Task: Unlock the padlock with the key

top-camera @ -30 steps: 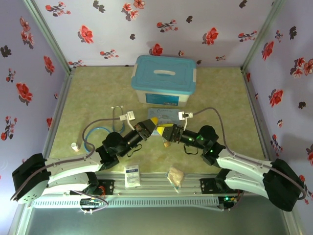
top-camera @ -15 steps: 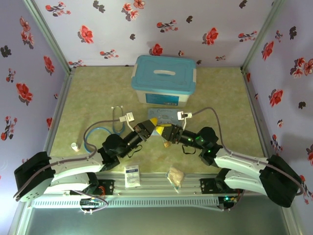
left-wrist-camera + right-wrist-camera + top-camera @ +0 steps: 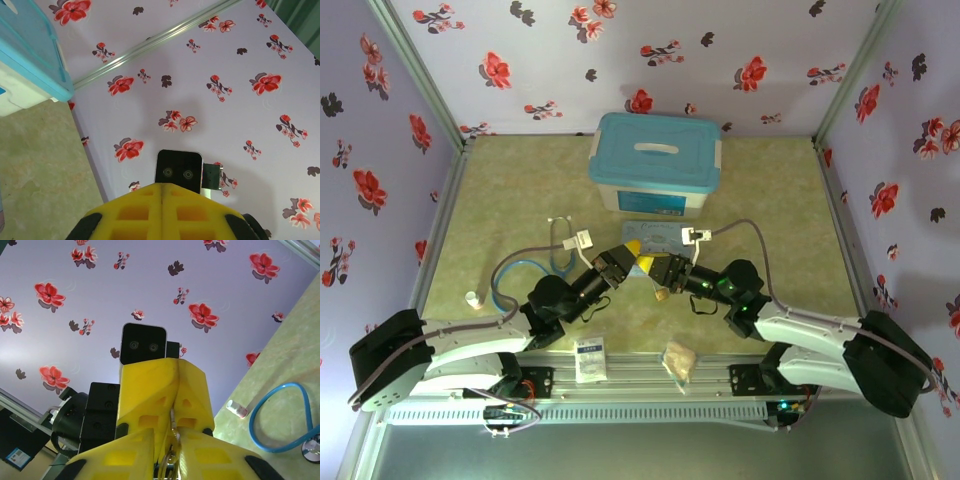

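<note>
Your left end effector [image 3: 636, 260] is clamped shut, its yellow tips meeting your right end effector [image 3: 653, 267] nose to nose over the middle of the desk [image 3: 500, 200]. The right one's jaws sit almost together around a thin silvery loop [image 3: 169, 455]; whether they pinch it you cannot tell. The padlock [image 3: 662, 293] shows just nearside of both tips
</note>
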